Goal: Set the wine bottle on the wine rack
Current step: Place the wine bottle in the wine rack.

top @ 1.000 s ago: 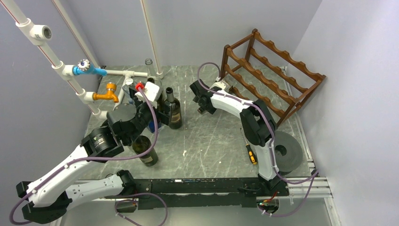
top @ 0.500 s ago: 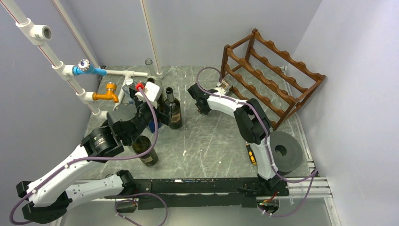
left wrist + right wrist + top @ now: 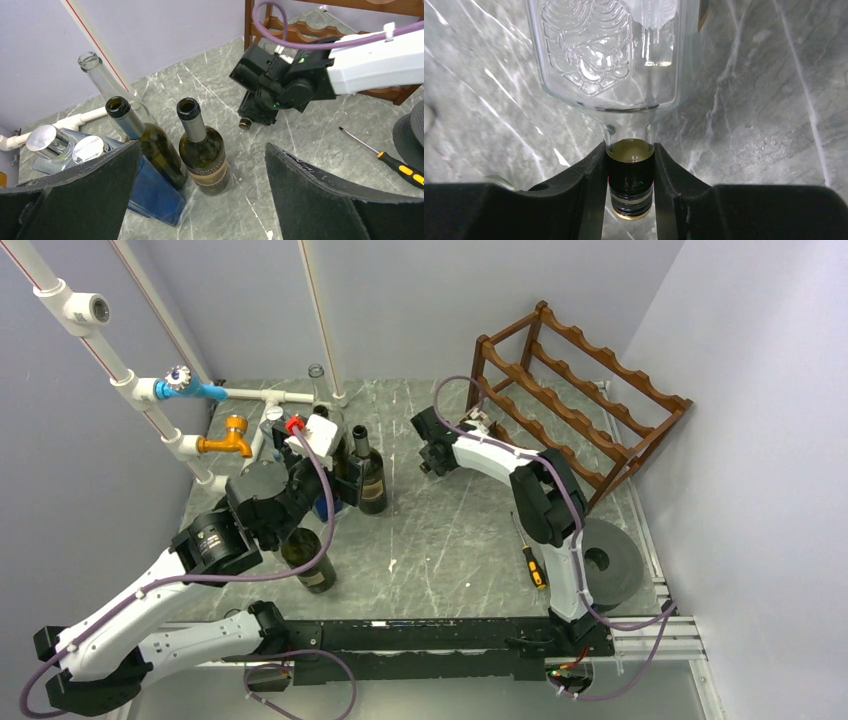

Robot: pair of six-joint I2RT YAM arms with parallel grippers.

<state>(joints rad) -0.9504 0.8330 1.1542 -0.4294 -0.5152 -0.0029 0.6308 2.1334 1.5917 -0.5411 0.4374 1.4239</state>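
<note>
Right tool (image 3: pixel 629 149) pinching dark neck of clear embossed wine bottle (image 3: pixel 611 55), grip plain only from right wrist; overhead, glass hidden under tool near wine rack (image 3: pixel 580 400) in far right desk (image 3: pixel 450 540) corner. Left tool (image 3: pixel 202 149) spread wide above two dark bottles (image 3: pixel 205 160); bare marble mid-desk.

Worktop (image 3: pixel 440 530) is showing a polished, grey-veined stone finish. Wine rack (image 3: pixel 585 400) is presenting as dark reddish-brown wood, smooth, with a low sheen. Clear bottle (image 3: pixel 609 55) in the right claw (image 3: pixel 629 152) is reading as embossed glass under a dark glossy cap (image 3: pixel 629 192). Left claw (image 3: pixel 201 147) pads (image 3: pixel 310 195) are looking matt, black and grainy. Dark green bottle (image 3: pixel 207 162) is gleaming as glossy glass.
</note>
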